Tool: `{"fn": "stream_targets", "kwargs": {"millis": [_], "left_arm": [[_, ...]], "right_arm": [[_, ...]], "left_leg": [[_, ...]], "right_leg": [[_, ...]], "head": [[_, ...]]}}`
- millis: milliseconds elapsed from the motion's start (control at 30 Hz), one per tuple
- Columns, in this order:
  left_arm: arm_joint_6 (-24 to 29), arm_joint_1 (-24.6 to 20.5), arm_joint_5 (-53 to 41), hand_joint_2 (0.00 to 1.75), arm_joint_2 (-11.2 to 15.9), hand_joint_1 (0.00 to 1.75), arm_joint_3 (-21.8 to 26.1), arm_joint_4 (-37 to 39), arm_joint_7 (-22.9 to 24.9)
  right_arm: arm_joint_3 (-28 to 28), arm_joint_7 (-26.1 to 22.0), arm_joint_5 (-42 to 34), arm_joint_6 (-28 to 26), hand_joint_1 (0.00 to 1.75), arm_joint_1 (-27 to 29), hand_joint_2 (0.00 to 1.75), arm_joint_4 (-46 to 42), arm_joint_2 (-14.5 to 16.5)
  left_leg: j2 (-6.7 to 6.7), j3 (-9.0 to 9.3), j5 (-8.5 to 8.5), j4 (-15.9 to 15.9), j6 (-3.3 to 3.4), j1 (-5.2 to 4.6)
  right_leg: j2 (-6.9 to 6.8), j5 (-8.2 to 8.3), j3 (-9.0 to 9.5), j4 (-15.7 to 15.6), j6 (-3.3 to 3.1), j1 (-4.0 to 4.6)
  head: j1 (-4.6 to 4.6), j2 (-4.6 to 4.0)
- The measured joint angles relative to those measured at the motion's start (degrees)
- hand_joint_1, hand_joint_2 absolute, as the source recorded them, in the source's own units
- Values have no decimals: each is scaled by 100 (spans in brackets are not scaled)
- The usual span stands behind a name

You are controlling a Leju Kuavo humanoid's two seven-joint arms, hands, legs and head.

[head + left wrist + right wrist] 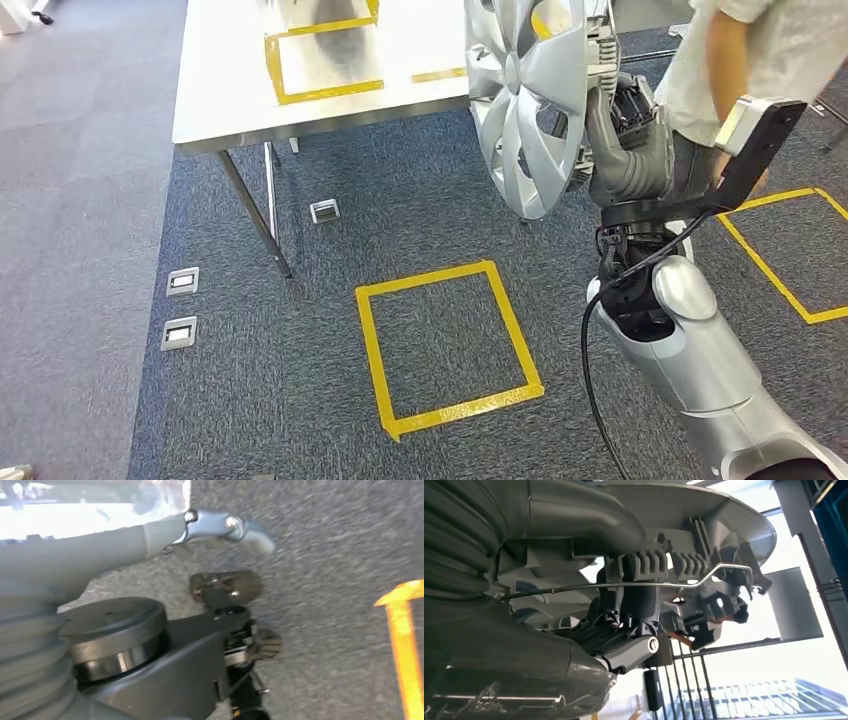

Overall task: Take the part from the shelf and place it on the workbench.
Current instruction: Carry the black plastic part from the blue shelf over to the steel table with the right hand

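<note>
The grey carpet floor (100, 150) carries no readable writing, and none can be read on any object in these views. On the carpet a square of yellow tape (448, 345) lies in front of the robot, with part of a second taped outline (790, 250) to its right. A pale workbench (230, 90) on thin metal legs stands ahead and to the left; its top bears a yellow taped rectangle (320, 60) and a short yellow strip beside it. Small metal floor sockets (182, 281) sit in the carpet near the bench legs. A person in a light shirt (770, 60) stands at the upper right, close behind the raised arm, one hand down by the dark wrist camera mount (755, 145). The part, a silver wheel cover (530, 100) with swept spokes, is held upright in the air just off the near right corner of the workbench, not resting on it. The right hand (625, 115) grips it from behind at its rim, the silver right arm rising from the lower right; in the right wrist view the right hand's dark fingers (624, 640) press against the ribbed back of the wheel cover (684, 545), beside its thin wire ring. The left hand (220, 605) hangs over the carpet, holding nothing, its fingers apart.
</note>
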Motion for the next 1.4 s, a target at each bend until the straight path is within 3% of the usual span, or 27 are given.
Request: {"fn": "stream_targets", "kwargs": {"millis": [67, 100, 167, 200, 233, 267, 367, 433, 500, 600, 700, 733, 767, 800, 867, 933, 1033, 1100, 1200, 1233, 1267, 1300, 1367, 1400], "left_arm": [[0, -6, 0, 175, 1, 0, 0, -1, -1], [0, -9, 0, 175, 2, 0, 0, -1, -1], [0, -3, 0, 175, 2, 0, 0, -1, -1], [0, 4, 0, 175, 1, 0, -1, -1, -1], [0, 9, 0, 175, -1, 0, -1, -1, -1], [0, 11, 0, 175, -1, 0, -2, 0, -1], [6, 10, 0, 175, 8, 0, -2, 1, -1], [14, 15, 1, 175, 18, 0, -3, 1, 0], [20, 11, 3, 175, 18, 0, -4, 1, 5], [29, -14, 4, 175, 15, 0, -2, -2, 14], [26, -3, 4, 175, -2, 0, -3, -2, 17], [23, 6, 4, 175, -6, 0, -4, -2, 17], [21, 14, 4, 175, -9, 0, -4, -2, 18], [19, 20, 4, 175, -10, 0, -4, -2, 18], [15, 22, 4, 175, -9, 0, -4, -2, 18], [7, 17, 4, 175, -9, 0, -9, -2, 18], [-2, 9, -1, 175, -9, 0, -37, -2, 17], [-7, -6, -4, 175, -7, 0, -55, -2, 13], [-11, -8, -7, 175, -8, 0, -74, -2, 5], [-13, -3, -7, 175, -8, 0, -81, -2, 5], [-13, 0, -7, 175, -8, 0, -87, -2, 4], [-13, 0, -7, 175, -7, 0, -91, -2, 3], [-13, -1, -7, 175, -3, 0, -94, -1, 0], [-13, -1, -7, 175, -1, 0, -96, -1, -1]], "right_arm": [[1, 3, 0, -1, 175, -3, 175, 0, 2], [1, 3, 0, -1, 175, -4, 175, 0, 2], [4, 3, 0, -2, 175, 5, 175, 2, 3], [6, 3, 0, -2, 175, 15, 175, 2, 3], [7, 3, 0, -2, 175, 26, 175, 3, 3], [7, 3, 0, -2, 175, 34, 175, 3, 3], [2, -5, 0, -1, 175, 37, 175, 3, 7], [2, -17, 0, -1, 175, 37, 175, 4, 8], [1, -25, 0, -1, 175, 39, 175, 0, 9], [-22, -29, 0, -9, 175, 32, 175, -21, 3], [-20, -31, 0, -13, 175, 74, 175, -28, -1], [-16, -30, 0, -14, 175, 102, 175, -27, -1], [-13, -30, 0, -14, 175, 122, 175, -26, -1], [-9, -28, 0, -14, 175, 132, 175, -25, -1], [-6, -22, 0, -15, 175, 134, 175, -23, 0], [-2, -19, 0, -9, 175, 115, 175, -24, 0], [4, -10, 1, 21, 175, 84, 175, -31, 1], [7, 4, 10, 46, 175, 66, 175, -32, 0], [18, 18, 34, 75, 175, 34, 175, -29, 1], [25, 21, 38, 80, 175, 31, 175, -28, 1], [32, 23, 39, 83, 175, 30, 175, -26, 1], [37, 25, 40, 85, 175, 26, 175, -25, 3], [46, 28, 43, 87, 175, 1, 175, -25, 6], [54, 34, 46, 91, 175, -23, 175, -25, 8]], "left_leg": [[26, -21, -110, 111, -53, 8], [42, -114, -229, 332, -72, 11], [64, -476, -502, 1070, -79, 10], [64, -677, -571, 1402, -71, 8], [64, -813, -535, 1573, -56, 3], [64, -860, -379, 1538, -30, -8], [67, -613, 342, 694, 132, -91], [75, -487, 494, 404, 220, -158], [82, -443, 493, 313, 249, -187], [40, -210, 368, -106, 254, -98], [21, -117, 278, -192, 246, -46], [22, -94, 242, -174, 236, -37], [22, -66, 197, -148, 222, -26], [19, -31, 143, -115, 201, -12], [10, 40, 15, -36, 134, 12], [3, 50, -71, 37, 50, 11], [12, 27, -101, 81, -37, 3], [40, -42, -215, 281, -86, 3], [62, -537, -581, 1264, -97, 1], [63, -717, -607, 1540, -88, -1], [63, -829, -522, 1641, -72, -6], [63, -851, -322, 1537, -46, -15], [63, -700, 194, 952, 44, -52], [63, -610, 372, 683, 94, -79]], "right_leg": [[-13, -39, 43, -12, -80, -10], [-22, -58, 75, -20, -117, -13], [-29, -103, 124, -23, -170, 7], [-26, -127, 148, -23, -187, 22], [-20, -154, 179, -23, -197, 38], [-12, -185, 224, -23, -202, 56], [3, -299, 401, -33, -193, 102], [10, -332, 452, -62, -146, 89], [11, -327, 466, -113, -80, 68], [2, -458, 339, 78, 4, 75], [3, -751, -251, 1031, 112, 30], [1, -734, -412, 1237, 146, 13], [0, -612, -489, 1260, 173, -4], [-3, -388, -466, 1078, 190, -18], [-6, 33, -268, 503, 202, -21], [2, 96, -119, 169, 136, 4], [14, -37, -68, 105, -21, 11], [4, -73, -2, 72, -92, -8], [-9, -128, 94, 47, -167, 1], [-5, -151, 123, 47, -179, 11], [0, -176, 158, 47, -185, 24], [5, -205, 204, 47, -185, 36], [9, -271, 313, 37, -174, 54], [14, -298, 355, 30, -157, 61]], "head": [[-18, 1], [-28, 0], [-57, 1], [-57, 0], [-60, 0], [-62, 0], [-43, -1], [-23, 0], [-35, 1], [-17, 1], [37, 0], [45, 0], [52, 0], [57, -1], [66, -1], [73, 0], [60, 0], [44, 0], [22, -1], [21, -1], [19, -1], [18, -1], [20, -1], [23, 0]]}}
